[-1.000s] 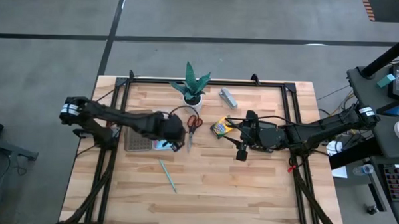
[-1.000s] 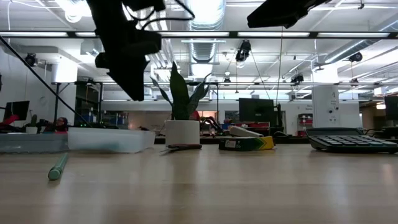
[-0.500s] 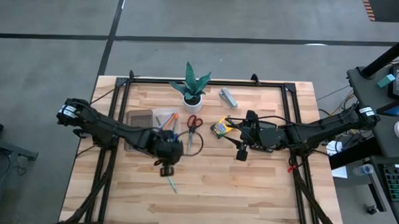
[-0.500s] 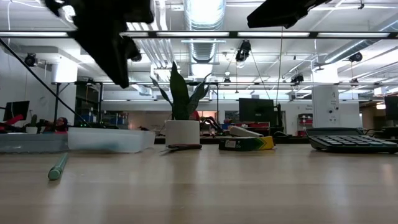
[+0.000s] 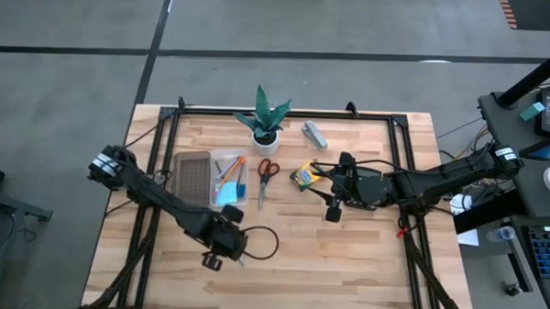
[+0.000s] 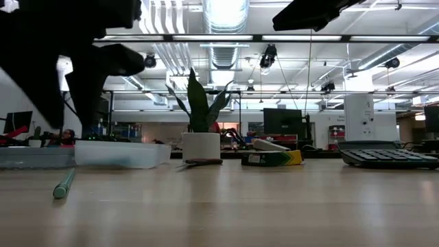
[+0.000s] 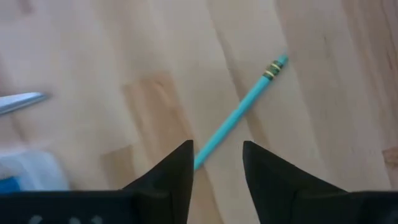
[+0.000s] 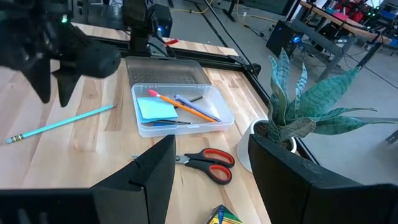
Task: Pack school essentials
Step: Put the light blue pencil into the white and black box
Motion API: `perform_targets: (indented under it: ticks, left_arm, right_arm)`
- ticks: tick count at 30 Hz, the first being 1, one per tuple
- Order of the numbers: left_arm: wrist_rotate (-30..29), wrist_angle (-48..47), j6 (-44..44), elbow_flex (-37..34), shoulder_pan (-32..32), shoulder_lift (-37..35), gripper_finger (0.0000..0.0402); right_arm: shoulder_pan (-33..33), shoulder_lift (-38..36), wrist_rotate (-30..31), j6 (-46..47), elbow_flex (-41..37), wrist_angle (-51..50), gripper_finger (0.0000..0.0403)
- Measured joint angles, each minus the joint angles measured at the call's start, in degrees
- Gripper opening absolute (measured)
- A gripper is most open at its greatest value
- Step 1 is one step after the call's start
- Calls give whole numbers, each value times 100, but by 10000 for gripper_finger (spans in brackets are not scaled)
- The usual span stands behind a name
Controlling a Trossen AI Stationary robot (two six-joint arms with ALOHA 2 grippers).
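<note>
A teal pencil [image 7: 239,112] lies flat on the wooden table, near the middle front. My left gripper [image 7: 216,163] hovers open above it, pointing steeply down, one finger on each side of the pencil's plain end and touching nothing. The right wrist view shows the left gripper [image 8: 55,84] clear above the pencil [image 8: 62,123]. A clear box [image 5: 227,176] holds a blue notepad [image 8: 155,107] and pencils. Red-handled scissors [image 5: 267,171] and a yellow crayon box [image 5: 304,177] lie right of it. My right gripper [image 8: 211,180] waits open above the crayon box.
The box's lid [image 5: 190,179] lies to its left. A potted plant [image 5: 265,119] and a small grey object [image 5: 314,134] stand at the far edge. Bare wood stretches along the near edge and to the right front.
My left gripper has swung from above the clear box toward the table's near edge, sinking a little and rolling about its own axis. It now hangs over the teal pencil. The pencil and the other things have stayed where they were.
</note>
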Motion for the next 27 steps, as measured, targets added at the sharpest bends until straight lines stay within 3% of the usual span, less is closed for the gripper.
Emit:
perform_targets:
  ticks: [9, 27]
  left_arm:
    - [241, -14, 953, 57, -55, 442, 206]
    - [252, 102, 1377, 57, 14, 1073, 204]
  right_arm:
    - [0, 0, 0, -2, -2, -2, 192]
    - [0, 0, 0, -4, -4, -7, 192]
